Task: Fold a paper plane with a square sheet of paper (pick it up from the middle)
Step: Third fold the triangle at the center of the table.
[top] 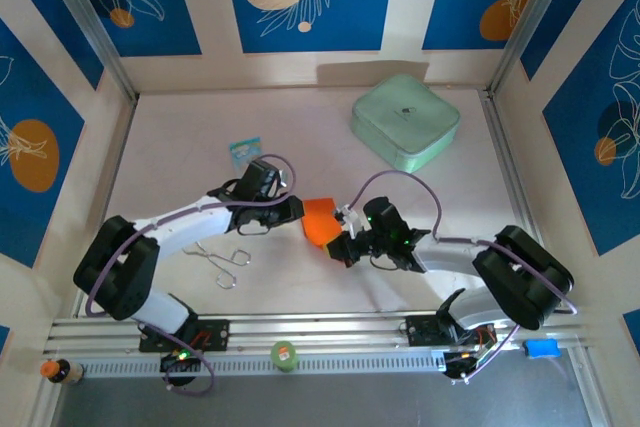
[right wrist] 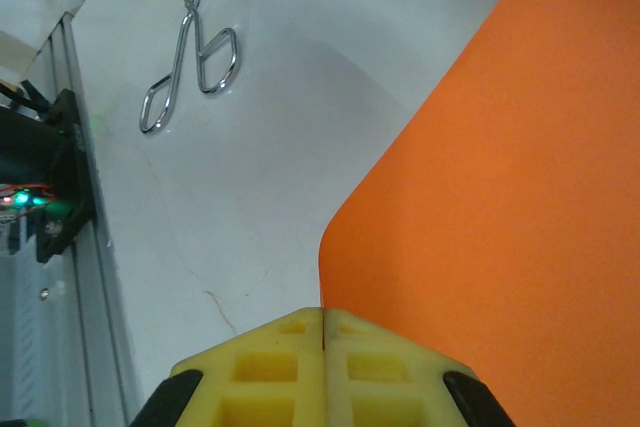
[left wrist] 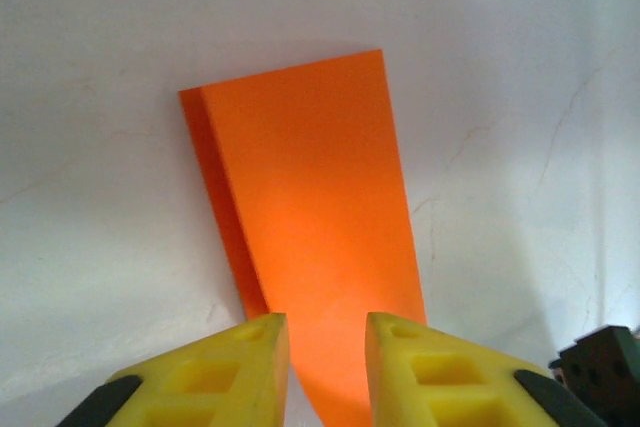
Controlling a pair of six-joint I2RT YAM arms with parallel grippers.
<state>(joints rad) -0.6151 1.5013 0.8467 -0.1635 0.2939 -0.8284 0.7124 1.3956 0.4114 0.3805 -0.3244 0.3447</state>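
Folded square sheet of paper (left wrist: 310,197) anchored by right gripper (right wrist: 323,319), fingers shut on its edge; left gripper (left wrist: 327,332) fingers narrowly parted astride its end, probably ready to crease.

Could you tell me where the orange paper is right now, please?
In the top view the orange paper is mid-table, between the left gripper on its left and the right gripper pinching its right edge.
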